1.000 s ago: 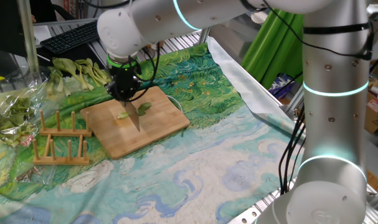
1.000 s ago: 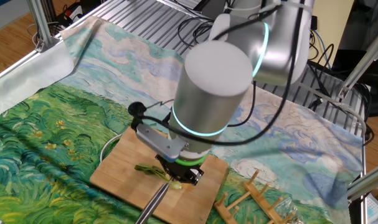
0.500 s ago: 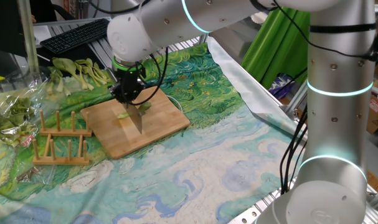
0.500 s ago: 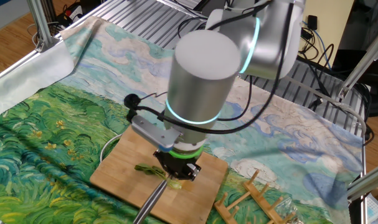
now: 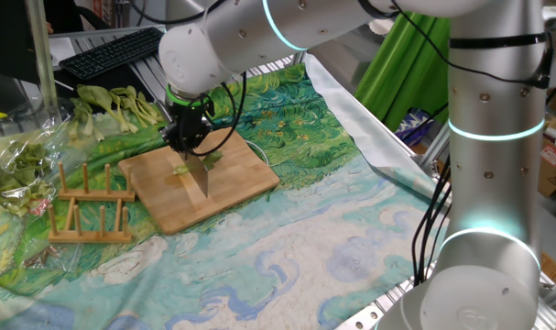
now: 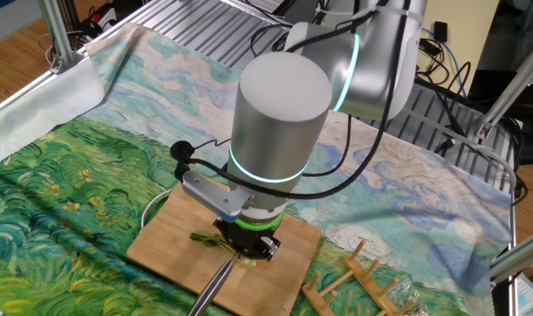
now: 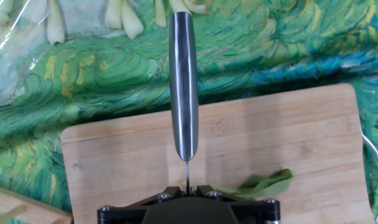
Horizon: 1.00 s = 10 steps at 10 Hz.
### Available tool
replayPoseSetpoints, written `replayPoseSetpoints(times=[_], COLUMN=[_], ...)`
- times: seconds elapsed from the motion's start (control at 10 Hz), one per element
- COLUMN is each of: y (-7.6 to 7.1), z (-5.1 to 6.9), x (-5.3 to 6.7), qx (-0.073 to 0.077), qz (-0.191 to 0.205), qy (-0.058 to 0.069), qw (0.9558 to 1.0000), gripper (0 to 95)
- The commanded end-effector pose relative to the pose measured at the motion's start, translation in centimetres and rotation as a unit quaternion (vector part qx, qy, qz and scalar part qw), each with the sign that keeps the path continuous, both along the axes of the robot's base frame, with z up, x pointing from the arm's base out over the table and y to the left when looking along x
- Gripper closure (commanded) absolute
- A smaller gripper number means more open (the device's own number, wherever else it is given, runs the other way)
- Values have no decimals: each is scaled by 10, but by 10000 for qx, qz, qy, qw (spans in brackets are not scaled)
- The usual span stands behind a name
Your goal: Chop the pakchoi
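Observation:
The pakchoi leaf (image 5: 212, 158) lies on the bamboo cutting board (image 5: 232, 188), thin and green, with a small pale bit (image 5: 179, 169) to its left. My gripper (image 5: 190, 147) hangs right over it, shut on a steel knife (image 5: 203, 176) that reaches down to the board. In the other fixed view the gripper (image 6: 246, 250) hangs above the leaf (image 6: 205, 238) and the knife (image 6: 213, 285) runs off toward the front edge. The hand view shows the knife (image 7: 184, 87) straight ahead of the gripper (image 7: 187, 186), with the leaf (image 7: 257, 185) just to its right.
A wooden rack (image 5: 85, 206) stands left of the board. Behind it lie a bunch of whole pale-stemmed stalks (image 5: 122, 103) and greens in clear plastic (image 5: 16, 165). A keyboard (image 5: 103, 53) is at the back. A thin cable (image 6: 152, 206) loops by the board's edge.
The arm's wrist has shifted a little over the board, carrying the knife slightly along the leaf. The jaws stay shut on the knife.

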State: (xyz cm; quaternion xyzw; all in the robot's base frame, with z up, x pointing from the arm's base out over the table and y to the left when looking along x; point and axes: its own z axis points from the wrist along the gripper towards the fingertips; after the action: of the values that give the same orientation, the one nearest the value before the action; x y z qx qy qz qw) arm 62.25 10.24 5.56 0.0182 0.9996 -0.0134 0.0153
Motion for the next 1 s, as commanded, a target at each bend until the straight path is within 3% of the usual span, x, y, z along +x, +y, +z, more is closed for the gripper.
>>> replayPoseSetpoints(times=[0.1, 1.0], y=[1, 3], z=[-1, -5], x=[3, 4], qx=[8, 72], qz=[3, 8], qy=[-9, -77], qw=[10000, 9999], gripper=[950, 950])
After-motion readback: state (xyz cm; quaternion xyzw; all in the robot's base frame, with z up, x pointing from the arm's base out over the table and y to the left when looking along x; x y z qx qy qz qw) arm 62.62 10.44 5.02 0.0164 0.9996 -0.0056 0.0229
